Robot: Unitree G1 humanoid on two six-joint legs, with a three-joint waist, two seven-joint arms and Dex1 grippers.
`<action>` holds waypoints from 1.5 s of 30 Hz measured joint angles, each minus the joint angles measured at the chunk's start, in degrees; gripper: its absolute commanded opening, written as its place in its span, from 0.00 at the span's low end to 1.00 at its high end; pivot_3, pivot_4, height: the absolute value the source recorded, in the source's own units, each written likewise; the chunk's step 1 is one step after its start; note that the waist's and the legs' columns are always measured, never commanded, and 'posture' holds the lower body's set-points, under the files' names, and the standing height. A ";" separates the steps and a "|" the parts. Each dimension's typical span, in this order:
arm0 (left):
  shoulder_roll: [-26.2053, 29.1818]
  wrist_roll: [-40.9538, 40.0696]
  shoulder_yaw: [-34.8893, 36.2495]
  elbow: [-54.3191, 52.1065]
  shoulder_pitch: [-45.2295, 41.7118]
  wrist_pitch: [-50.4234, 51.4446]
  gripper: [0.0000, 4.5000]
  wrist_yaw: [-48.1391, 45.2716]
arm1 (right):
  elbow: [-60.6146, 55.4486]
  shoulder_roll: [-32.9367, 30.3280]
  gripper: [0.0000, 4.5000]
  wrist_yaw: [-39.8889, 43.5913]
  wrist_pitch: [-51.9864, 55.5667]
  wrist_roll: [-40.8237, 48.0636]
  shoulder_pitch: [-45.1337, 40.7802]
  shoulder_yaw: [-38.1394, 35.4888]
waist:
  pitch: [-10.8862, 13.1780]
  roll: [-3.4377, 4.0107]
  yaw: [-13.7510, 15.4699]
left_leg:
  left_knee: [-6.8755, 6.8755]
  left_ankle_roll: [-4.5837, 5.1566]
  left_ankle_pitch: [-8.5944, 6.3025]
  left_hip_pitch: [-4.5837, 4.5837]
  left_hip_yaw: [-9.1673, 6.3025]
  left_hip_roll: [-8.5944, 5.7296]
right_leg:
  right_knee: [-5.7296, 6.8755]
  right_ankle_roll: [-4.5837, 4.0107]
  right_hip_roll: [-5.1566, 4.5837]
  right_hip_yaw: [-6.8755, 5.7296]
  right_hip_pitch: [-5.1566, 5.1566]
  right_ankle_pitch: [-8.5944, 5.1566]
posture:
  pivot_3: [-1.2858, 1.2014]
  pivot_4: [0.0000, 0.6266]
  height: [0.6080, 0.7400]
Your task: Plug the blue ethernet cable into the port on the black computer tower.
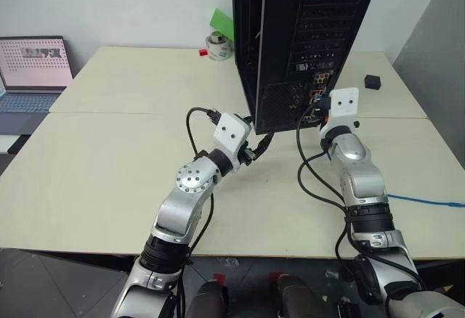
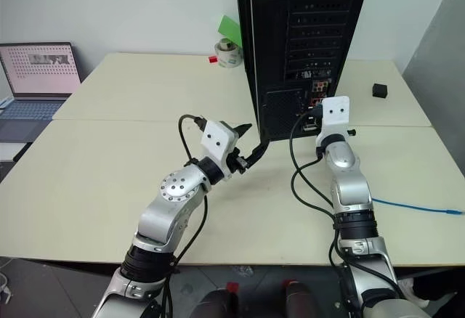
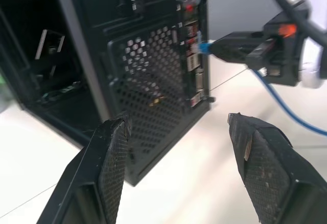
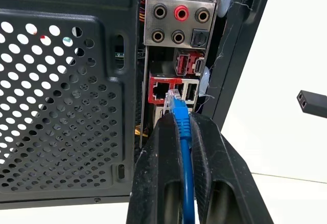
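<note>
**Mia:** Claw on the right, what is it doing?

**Ben:** The right claw (image 4: 179, 127) is squeezed tight on the blue ethernet cable (image 4: 185, 168). The cable runs up between its two fingers. The little clear plug (image 4: 172, 99) sticks out just past the fingertips.

**Mia:** Where is the plug?

**Ben:** Right in front of that claw is the back of the black computer tower (image 1: 305, 35). The plug tip is at the red-framed port (image 4: 160, 89). I cannot tell if it is in.

**Mia:** And the other claw?

**Ben:** The left claw (image 3: 176, 132) is open, with nothing between its fingers. The tower's bottom corner is just ahead of it. The right claw is off to its right side.

**Mia:** Where does the rest of the cable go?

**Ben:** It trails back behind the right claw and lies on the surface (image 1: 109, 165).
</note>
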 measured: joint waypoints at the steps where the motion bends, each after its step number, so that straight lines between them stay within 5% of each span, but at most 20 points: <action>1: 0.01 -0.56 0.00 -0.05 0.00 0.09 0.71 -0.48 | 0.00 0.04 0.00 0.02 0.00 0.05 -0.01 -0.01 | 0.00 0.00 -0.01 | 0.00 0.00 0.00 0.00 0.00 0.00 | 0.00 0.00 0.00 0.00 0.00 0.00 | 0.52 0.24 1.00; 45: 0.14 -0.66 -0.14 -1.46 0.80 0.24 0.71 -2.44 | -1.57 3.72 0.00 -1.10 4.31 2.96 -1.75 -2.18 | 0.00 0.01 -0.40 | -0.01 0.01 0.00 0.02 0.01 0.01 | 0.02 0.00 0.01 0.03 -0.01 0.00 | 0.52 0.24 1.00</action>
